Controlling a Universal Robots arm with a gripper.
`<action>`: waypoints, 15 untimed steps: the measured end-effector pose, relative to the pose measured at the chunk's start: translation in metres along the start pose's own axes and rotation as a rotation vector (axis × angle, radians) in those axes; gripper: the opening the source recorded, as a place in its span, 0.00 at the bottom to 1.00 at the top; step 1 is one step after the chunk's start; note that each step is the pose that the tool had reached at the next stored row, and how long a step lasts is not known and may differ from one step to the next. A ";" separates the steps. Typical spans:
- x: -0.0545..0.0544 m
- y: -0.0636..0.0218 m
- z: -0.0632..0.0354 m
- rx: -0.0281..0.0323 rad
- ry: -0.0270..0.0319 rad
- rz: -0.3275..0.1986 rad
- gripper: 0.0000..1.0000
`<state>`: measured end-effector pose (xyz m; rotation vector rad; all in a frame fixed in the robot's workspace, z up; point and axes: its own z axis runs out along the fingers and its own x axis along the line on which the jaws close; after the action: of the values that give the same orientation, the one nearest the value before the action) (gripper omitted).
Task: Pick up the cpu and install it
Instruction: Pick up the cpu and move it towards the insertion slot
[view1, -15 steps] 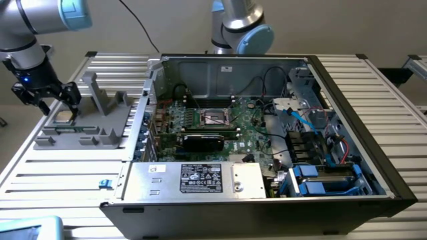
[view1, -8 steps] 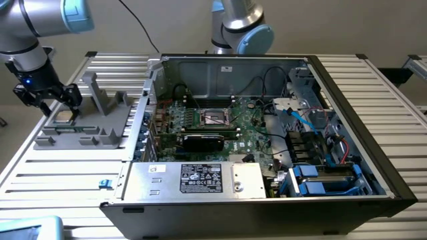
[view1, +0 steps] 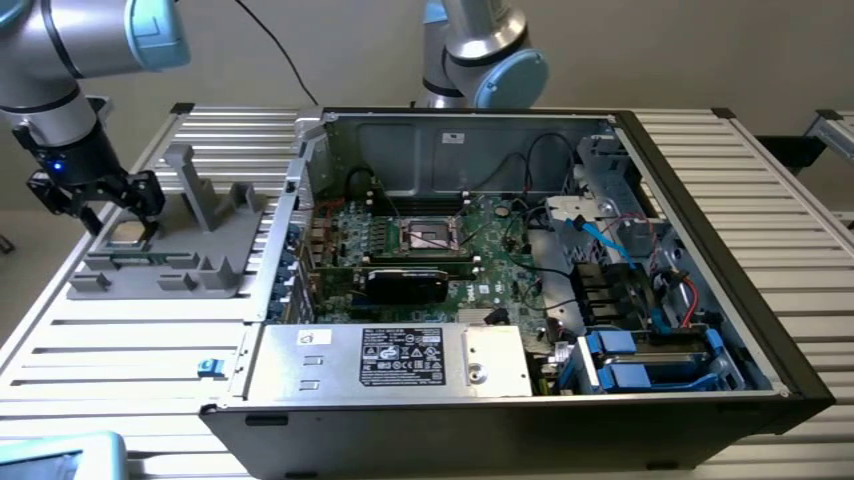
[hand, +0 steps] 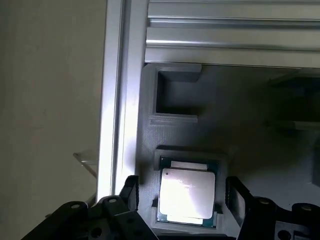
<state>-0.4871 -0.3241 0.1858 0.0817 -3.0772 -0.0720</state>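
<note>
Silver-topped square cpu (hand: 187, 192) sits recessed in a grey plastic fixture (hand: 150, 125); black fingers (hand: 132, 192) stand wide, straddling it, not touching. Pick-up step: closing calls for squarely meeting opposite edges.

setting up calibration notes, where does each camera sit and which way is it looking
Exterior view: off the arm, raised, looking down on the open computer case and grey fixture; the arm and open gripper show at the exterior view's left.
Wrist view: on the wrist, looking down onto the cpu in the fixture; both fingers flank it.
Shared: gripper, cpu, fixture, slatted table.
</note>
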 end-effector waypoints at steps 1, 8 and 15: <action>0.000 0.0000 0.0000 -0.0001 0.0001 0.001 0.80; 0.000 -0.0001 -0.0001 -0.0002 0.0001 0.003 0.72; 0.000 0.0000 0.0000 -0.0002 0.0000 0.003 0.65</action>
<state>-0.4869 -0.3241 0.1858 0.0773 -3.0773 -0.0722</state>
